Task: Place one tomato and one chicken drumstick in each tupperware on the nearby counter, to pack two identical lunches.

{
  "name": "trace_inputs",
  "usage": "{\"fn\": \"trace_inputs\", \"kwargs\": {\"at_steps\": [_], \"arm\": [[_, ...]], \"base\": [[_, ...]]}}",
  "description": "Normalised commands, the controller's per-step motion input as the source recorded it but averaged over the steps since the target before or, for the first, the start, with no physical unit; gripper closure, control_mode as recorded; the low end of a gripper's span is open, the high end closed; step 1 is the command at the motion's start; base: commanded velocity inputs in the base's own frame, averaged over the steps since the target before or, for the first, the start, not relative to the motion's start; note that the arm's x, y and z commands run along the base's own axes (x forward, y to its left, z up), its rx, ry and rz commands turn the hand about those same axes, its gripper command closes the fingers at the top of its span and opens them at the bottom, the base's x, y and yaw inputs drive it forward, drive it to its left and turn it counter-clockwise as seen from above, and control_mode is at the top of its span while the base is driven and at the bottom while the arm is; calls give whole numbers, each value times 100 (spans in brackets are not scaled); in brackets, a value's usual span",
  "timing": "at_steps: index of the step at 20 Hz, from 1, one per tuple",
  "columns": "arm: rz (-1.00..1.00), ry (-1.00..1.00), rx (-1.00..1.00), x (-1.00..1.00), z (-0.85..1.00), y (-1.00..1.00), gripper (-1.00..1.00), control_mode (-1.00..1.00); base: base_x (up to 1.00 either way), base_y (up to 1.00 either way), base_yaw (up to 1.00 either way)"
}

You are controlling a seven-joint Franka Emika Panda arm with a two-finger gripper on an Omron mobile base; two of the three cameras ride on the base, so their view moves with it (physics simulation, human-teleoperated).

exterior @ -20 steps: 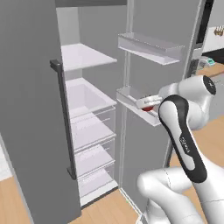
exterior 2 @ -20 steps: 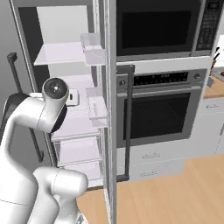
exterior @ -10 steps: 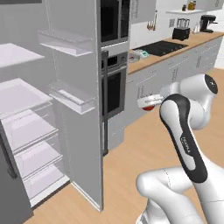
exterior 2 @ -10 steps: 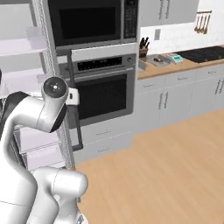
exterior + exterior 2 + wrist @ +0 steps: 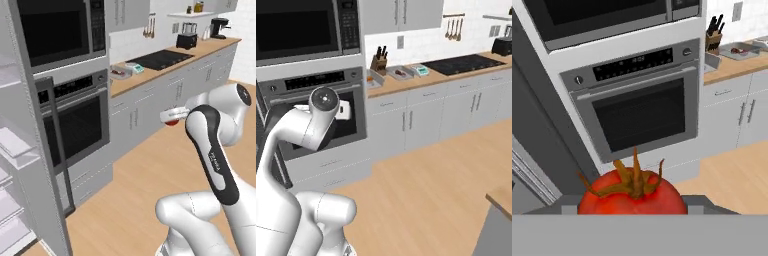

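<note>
A red tomato with a dry green stem sits between my gripper's dark fingers, which are shut on it. From the left base view the gripper hangs in mid-air over the wooden floor, with the tomato under the hand. On the tan counter to the right of the oven stand two pale-grey tupperware: one with something red in it, the other beside the knife block. They also appear far off in the hand view, one tupperware behind the other. I see no chicken drumstick that I can make out.
A built-in oven with a microwave above it stands ahead. The open fridge door is at the left. On the counter are a knife block, a teal item, a black cooktop and a toaster. A counter corner juts in at lower right.
The base has swung away from the open fridge, so both base views now face the oven and the counter. The gripper keeps the same hold on the tomato.
</note>
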Motion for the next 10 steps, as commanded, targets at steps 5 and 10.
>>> {"fn": "trace_inputs", "kwargs": {"at_steps": [5, 10], "arm": [[0, 0, 0, 0, 0, 0, 100, 100], [0, 0, 0, 0, 0, 0, 100, 100]], "base": [[100, -53, 6], [100, -2, 25]]}}
